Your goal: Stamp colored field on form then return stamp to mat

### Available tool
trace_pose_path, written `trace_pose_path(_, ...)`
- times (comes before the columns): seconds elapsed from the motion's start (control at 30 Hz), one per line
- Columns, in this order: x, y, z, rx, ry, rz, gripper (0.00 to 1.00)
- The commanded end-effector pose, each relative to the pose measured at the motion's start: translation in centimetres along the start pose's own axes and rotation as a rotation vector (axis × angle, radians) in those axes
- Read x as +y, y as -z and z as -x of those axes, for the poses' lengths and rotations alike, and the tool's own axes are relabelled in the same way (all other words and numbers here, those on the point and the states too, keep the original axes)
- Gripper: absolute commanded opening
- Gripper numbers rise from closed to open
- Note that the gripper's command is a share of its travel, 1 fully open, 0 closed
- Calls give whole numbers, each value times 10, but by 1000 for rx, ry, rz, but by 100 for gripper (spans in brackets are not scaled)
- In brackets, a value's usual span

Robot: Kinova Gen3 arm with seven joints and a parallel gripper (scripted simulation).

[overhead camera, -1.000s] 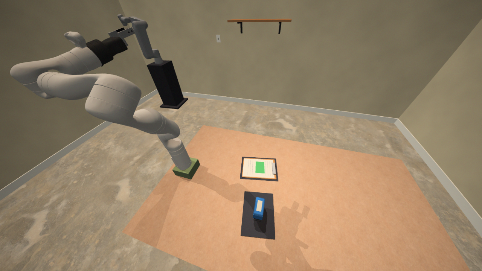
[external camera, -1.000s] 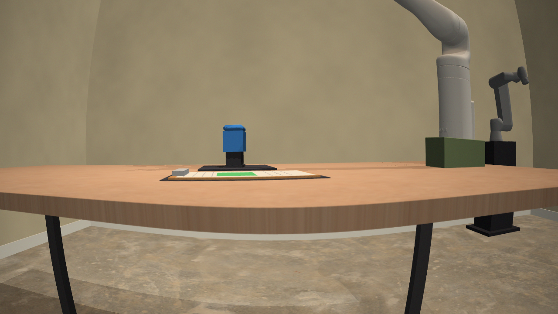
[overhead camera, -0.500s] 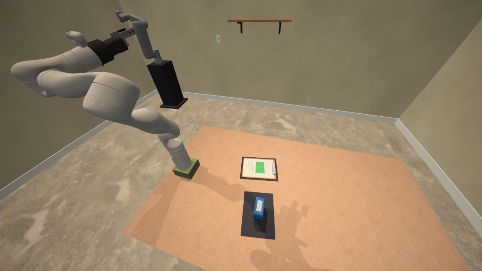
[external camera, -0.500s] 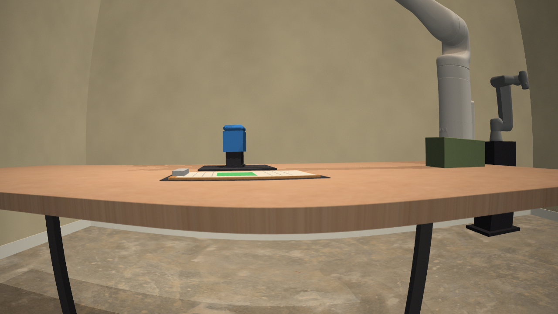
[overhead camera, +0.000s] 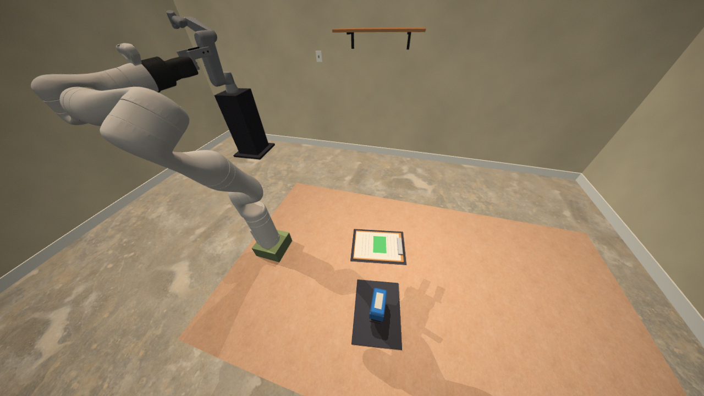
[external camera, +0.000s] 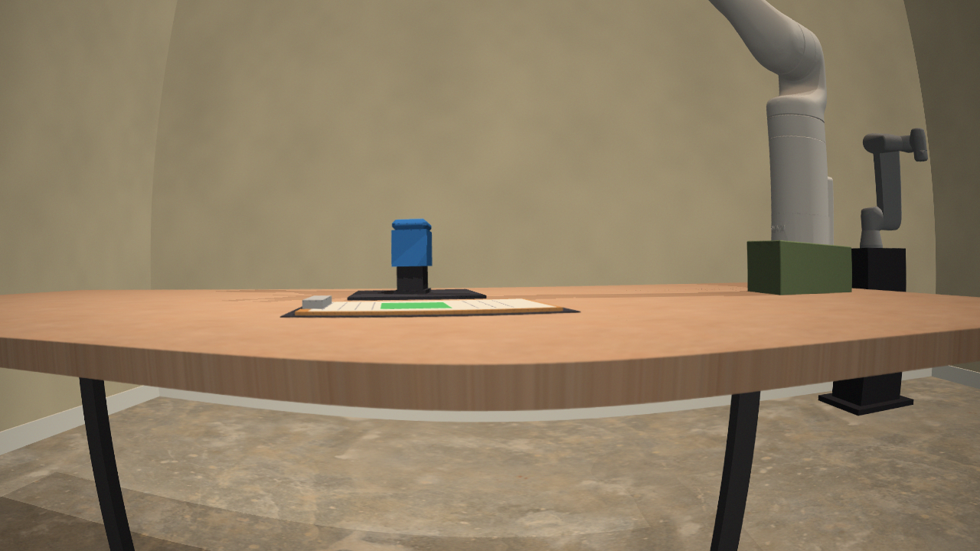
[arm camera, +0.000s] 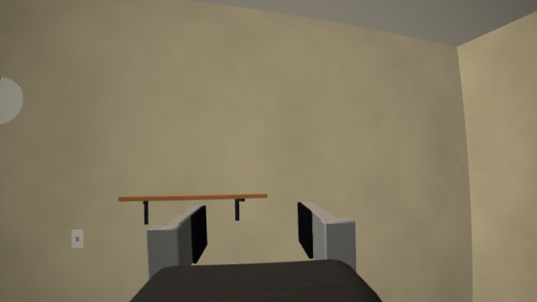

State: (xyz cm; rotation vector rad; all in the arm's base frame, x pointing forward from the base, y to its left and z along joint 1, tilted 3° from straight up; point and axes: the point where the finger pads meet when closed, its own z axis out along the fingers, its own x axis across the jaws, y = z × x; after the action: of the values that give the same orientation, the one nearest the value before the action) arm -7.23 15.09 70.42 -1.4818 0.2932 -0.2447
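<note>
The blue stamp (overhead camera: 378, 304) stands upright on the black mat (overhead camera: 377, 315) near the table's front; it also shows in the exterior view (external camera: 411, 252). The form on its clipboard (overhead camera: 378, 246) lies beyond the mat, with a green field (overhead camera: 379, 244) in its middle, also visible in the exterior view (external camera: 415, 305). My gripper (overhead camera: 193, 51) is high up at the far left, well away from the table, pointing at the wall. In the wrist view its fingers stand wide open with nothing between them.
The arm's green base block (overhead camera: 271, 245) sits on the table's left edge. A second small arm on a black pedestal (overhead camera: 244, 122) stands on the floor behind it. A wall shelf (overhead camera: 378, 30) hangs on the back wall.
</note>
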Motion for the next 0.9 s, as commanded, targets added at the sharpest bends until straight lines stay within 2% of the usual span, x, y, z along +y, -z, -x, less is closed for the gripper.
trace_pose_path(0.0,11,-25,9,57,24,50,100)
trace_pose_path(0.1,23,-49,11,113,30,103,100)
trace_pose_path(0.17,23,-49,11,113,30,103,100)
trace_pose_path(0.27,38,-77,9,178,32,164,100)
trace_pose_path(0.3,38,-77,9,178,32,164,100)
trace_pose_path(0.33,43,-86,8,201,31,186,100)
trace_pose_path(0.4,43,-86,8,201,31,186,100)
trace_pose_path(0.43,49,-97,6,226,29,208,100)
trace_pose_path(0.73,49,-97,6,226,29,208,100)
trace_pose_path(0.77,55,-107,4,252,26,231,100)
trace_pose_path(0.87,55,-107,4,252,26,231,100)
